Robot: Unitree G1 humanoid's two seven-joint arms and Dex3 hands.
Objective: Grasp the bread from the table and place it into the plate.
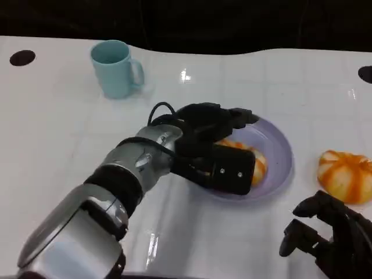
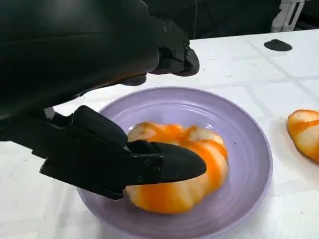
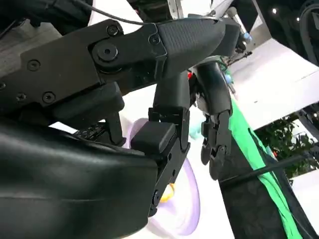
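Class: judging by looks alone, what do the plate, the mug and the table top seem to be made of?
Plate: probably glossy lilac plastic or glazed ceramic; faint ring ridges, soft shine.
Mug: likely pale blue ceramic or plastic, smooth with an even sheen.
Table: hard, glossy white surface reflecting lamp glare; possibly laminate.

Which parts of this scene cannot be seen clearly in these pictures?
- Bread in the plate: head view, mostly covered by the left robot hand.
- Whether that hand grips the bread: left wrist view, the contact lies behind a finger.
- Second bread: cut by the picture edge in head and left wrist views.
- Right robot hand: head view, cut by the corner.
- Plate: right wrist view, mostly behind the hand.
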